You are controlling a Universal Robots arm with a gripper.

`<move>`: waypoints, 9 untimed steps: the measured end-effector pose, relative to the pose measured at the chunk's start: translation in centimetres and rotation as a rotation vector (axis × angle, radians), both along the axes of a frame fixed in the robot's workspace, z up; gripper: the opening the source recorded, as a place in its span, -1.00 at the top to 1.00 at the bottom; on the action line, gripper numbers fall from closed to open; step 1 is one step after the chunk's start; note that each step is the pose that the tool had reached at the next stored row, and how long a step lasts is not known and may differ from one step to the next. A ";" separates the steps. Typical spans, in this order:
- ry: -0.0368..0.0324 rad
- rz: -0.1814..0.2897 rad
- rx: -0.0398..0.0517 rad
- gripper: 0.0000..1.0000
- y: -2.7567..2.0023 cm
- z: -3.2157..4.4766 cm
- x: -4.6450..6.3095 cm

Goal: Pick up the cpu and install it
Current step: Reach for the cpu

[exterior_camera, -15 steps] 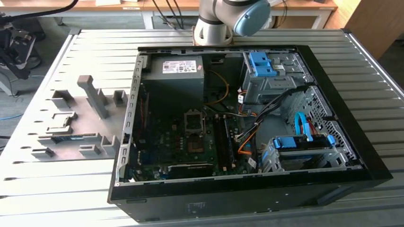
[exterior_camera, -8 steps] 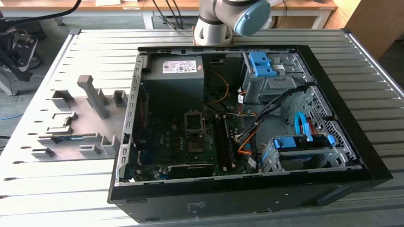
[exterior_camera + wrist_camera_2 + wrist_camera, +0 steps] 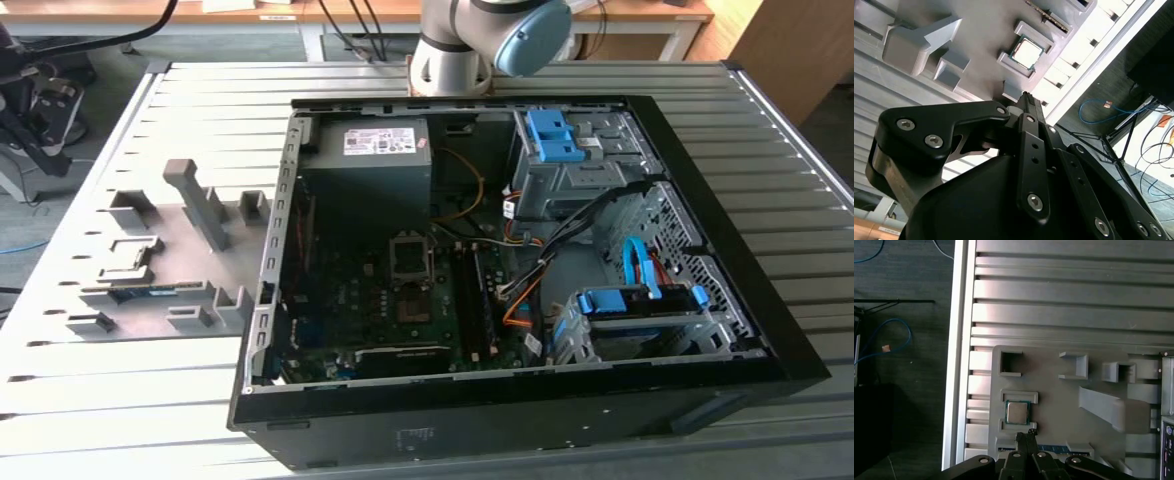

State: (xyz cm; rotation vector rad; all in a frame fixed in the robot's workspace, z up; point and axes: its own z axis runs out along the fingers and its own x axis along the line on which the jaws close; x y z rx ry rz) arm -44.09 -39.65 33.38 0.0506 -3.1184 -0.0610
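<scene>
While its fingers are pressed together on nothing, the end effector hangs over the grey fixture plate. The cpu lies flat in a square pocket of that plate, well below the end effector. The plate rests on the slatted worktop.

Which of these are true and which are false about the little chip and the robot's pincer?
1. The cpu lies in a square holder on the grey fixture tray. True.
2. The pincer is holding the cpu. False: its fingers are shut on nothing, and the cpu lies in its holder well below the fingertips.
3. The computer case is open, so you can see the parts inside. True.
4. The cpu is inside the computer case. False: it lies on the tray, outside the case.
</scene>
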 end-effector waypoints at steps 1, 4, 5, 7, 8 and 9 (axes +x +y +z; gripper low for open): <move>0.0000 0.000 0.0000 0.80 0.00 -0.06 0.0; 0.0000 0.000 0.0000 0.80 0.00 -0.24 0.0; 0.0001 0.000 -0.0001 0.80 0.00 -0.29 0.0; 0.0000 0.000 0.0000 0.80 0.00 -0.41 0.0; 0.0000 0.000 -0.0001 0.80 0.00 -0.47 0.0; 0.0000 0.000 0.0000 0.80 0.00 -0.52 0.0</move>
